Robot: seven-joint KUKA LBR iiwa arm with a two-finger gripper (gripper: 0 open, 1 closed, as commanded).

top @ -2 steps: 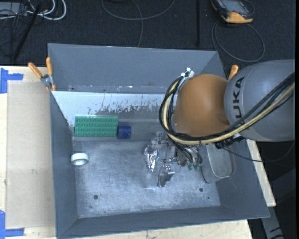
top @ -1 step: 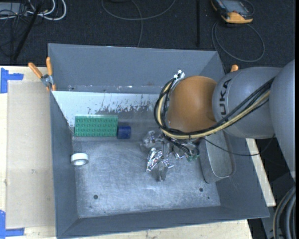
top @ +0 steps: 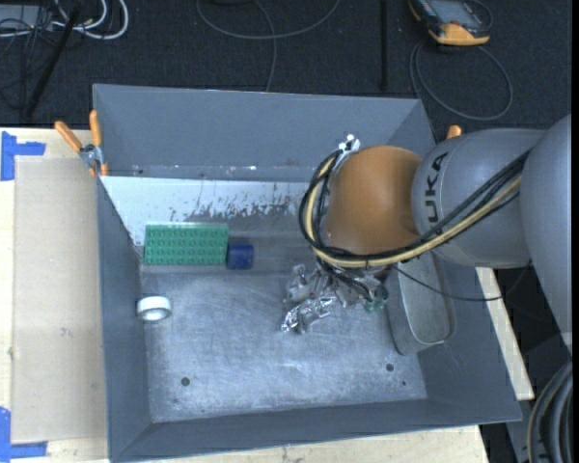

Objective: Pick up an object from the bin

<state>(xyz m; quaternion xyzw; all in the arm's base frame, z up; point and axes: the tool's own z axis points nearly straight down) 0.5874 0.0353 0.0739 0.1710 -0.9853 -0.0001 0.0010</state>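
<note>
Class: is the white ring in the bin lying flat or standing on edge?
Lying flat: the white ring shows its round face upward on the bin floor.

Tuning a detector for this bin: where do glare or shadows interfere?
Camera view: a bright reflected band runs along the back wall of the bin, just above the green studded plate and small blue block. Same view: the white ring lies evenly lit, and the metal gripper glints against the floor.

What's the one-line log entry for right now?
gripper: low over floor of grey metal bin, centre-right | grasp: unclear | view's left: flat green studded plate, small blue block beside it, white ring
</note>
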